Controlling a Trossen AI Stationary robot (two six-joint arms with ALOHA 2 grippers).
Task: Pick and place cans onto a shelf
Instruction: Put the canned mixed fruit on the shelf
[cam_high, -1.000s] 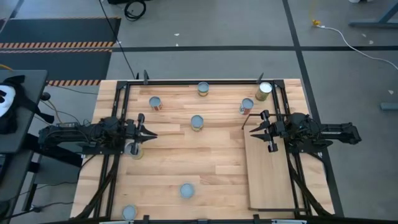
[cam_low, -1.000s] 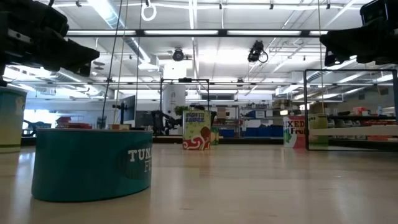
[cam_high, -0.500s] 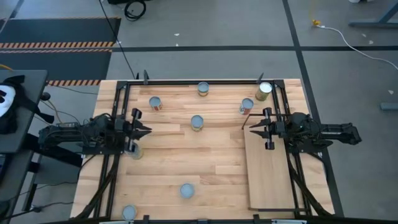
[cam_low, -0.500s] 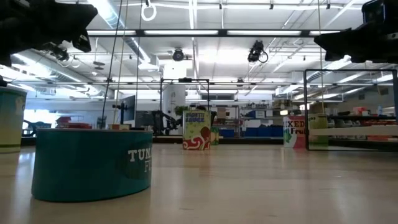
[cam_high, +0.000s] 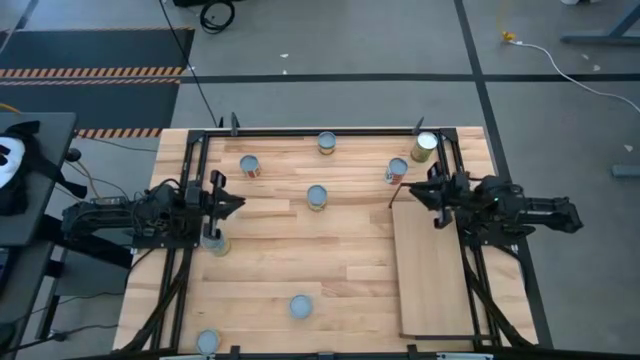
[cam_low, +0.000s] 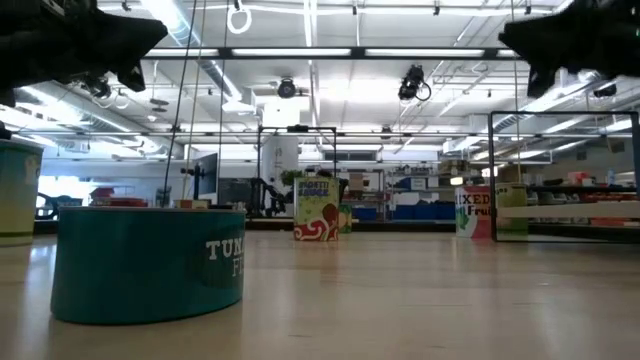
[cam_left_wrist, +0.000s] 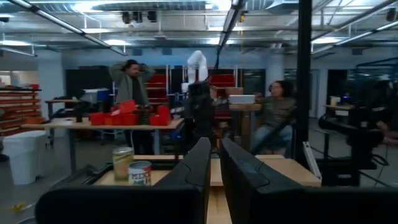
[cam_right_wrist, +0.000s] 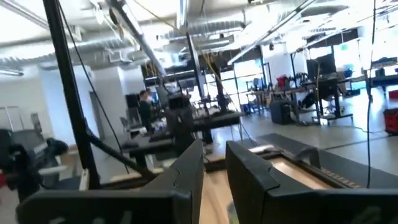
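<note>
From above, I see the cans (cam_high: 316, 197) scattered over the planked tabletop (cam_high: 300, 260), small round tins with dull silvery tops, one white-topped at the far right corner. The shelf (cam_high: 432, 270), a smooth pale board, lies empty along the right side. My left hand (cam_high: 226, 203) hangs beside a can at the left edge; my right hand (cam_high: 428, 192) sits over the shelf's far end, near the red-labelled can, likely my first pick.

At tabletop level, a squat teal tuna can (cam_low: 150, 262) fills the foreground; both arms are only dark shapes overhead.

Through the left wrist camera, the left fingers (cam_left_wrist: 198, 163) stand nearly together, holding nothing, aimed across at two labelled tins.

Through the right wrist camera, the right fingers (cam_right_wrist: 189, 163) show a narrow gap, empty.
</note>
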